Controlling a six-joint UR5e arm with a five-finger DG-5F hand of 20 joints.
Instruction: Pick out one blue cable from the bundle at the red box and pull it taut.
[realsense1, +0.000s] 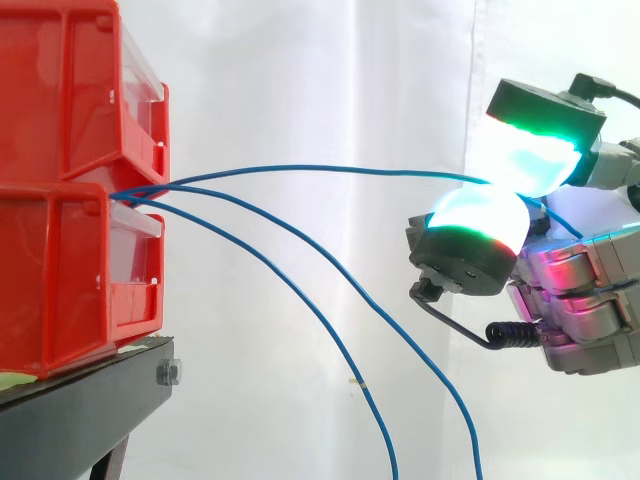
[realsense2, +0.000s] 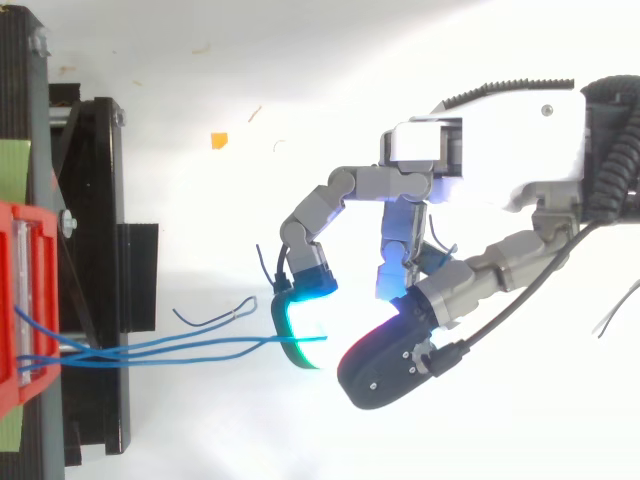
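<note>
Side view: hand (realsense1: 590, 290) pinches top blue cable (realsense1: 330, 168) (from red bins (realsense1: 70, 150)) between pads (realsense1: 480, 215).

Blk stand (realsense1: 85, 405) carries 2 stacked red bins (realsense1: 60, 285)

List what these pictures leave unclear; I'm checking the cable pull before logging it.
- Side view: the two slack blue cables run off the bottom edge, so their ends are cut off.
- Side view: the cables' anchor is hidden in the gap between the red bins.
- Top view: the cables overlap at the hand; its glowing pad covers where the top blue cable is pinched.
</note>
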